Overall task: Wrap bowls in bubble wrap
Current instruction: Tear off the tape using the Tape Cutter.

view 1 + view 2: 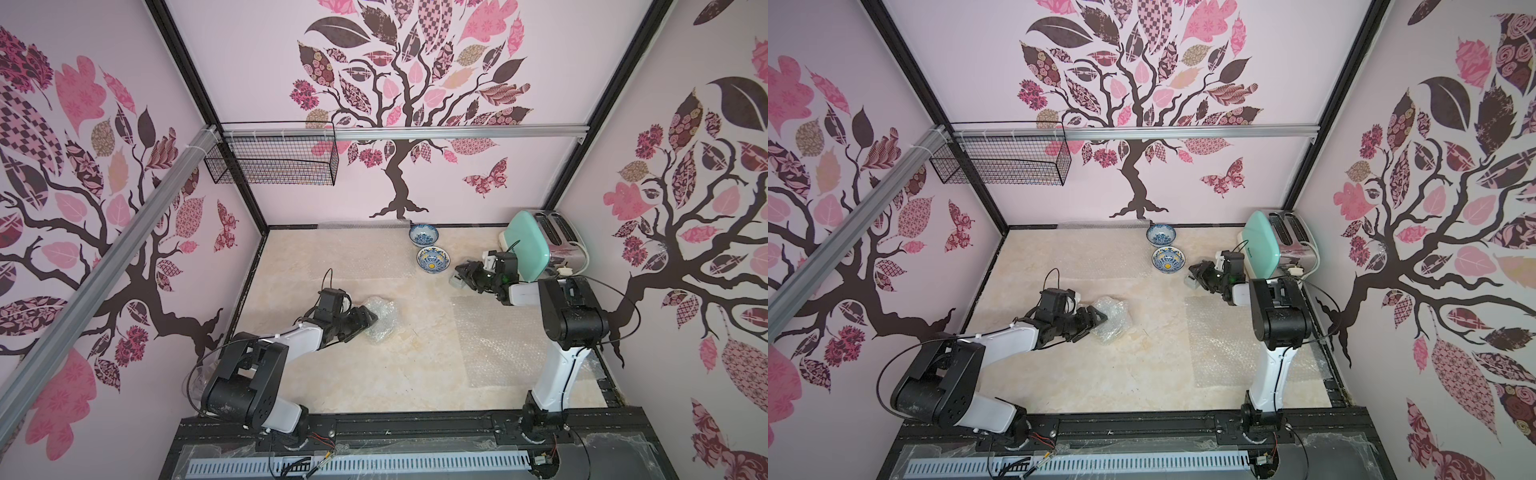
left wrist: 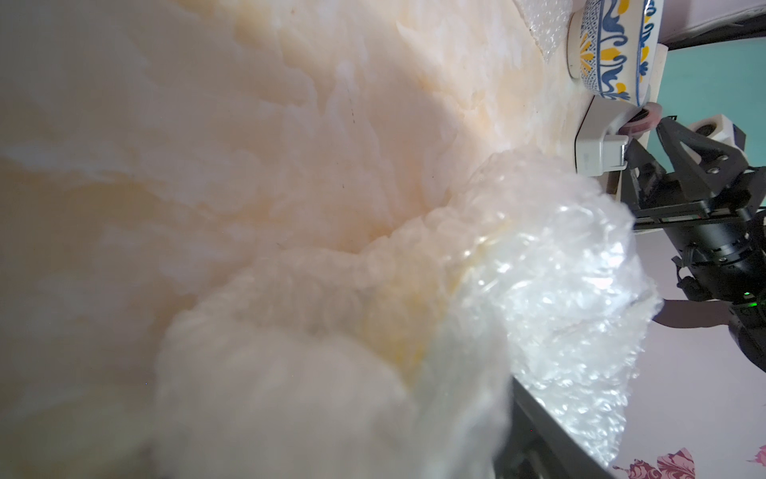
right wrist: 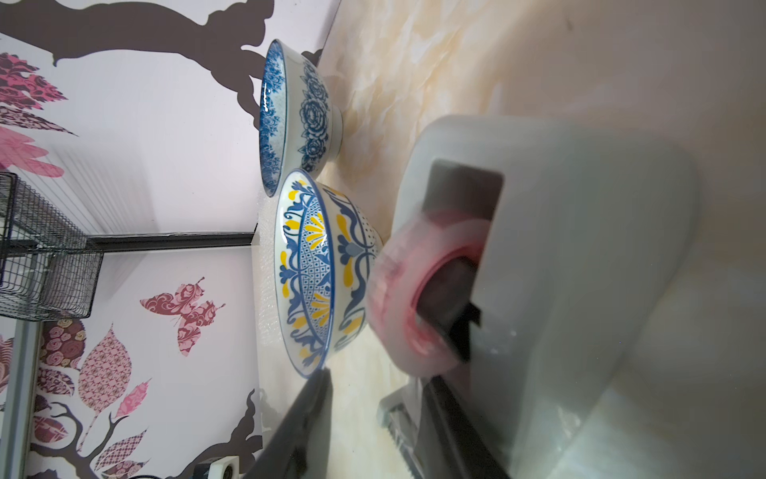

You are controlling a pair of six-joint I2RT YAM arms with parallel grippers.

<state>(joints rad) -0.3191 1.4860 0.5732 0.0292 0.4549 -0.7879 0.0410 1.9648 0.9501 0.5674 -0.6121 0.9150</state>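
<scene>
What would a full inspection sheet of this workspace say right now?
Surface: cream marble-patterned tabletop, no spills seen.
Job's things: crumpled bubble-wrap bundle, yellow showing through; flat clear bubble-wrap sheet; blue-and-white floral ceramic bowl and blue-yellow patterned ceramic bowl, both unwrapped.
Clutter: white tape dispenser; mint-green toaster.
Grippers: left tool at the bundle, right tool at the dispenser; grips unclear.
Cables: black cable loops at the wrists; toaster's white cord.
Surroundings: pink tree-decal walls; black wire basket.
</scene>
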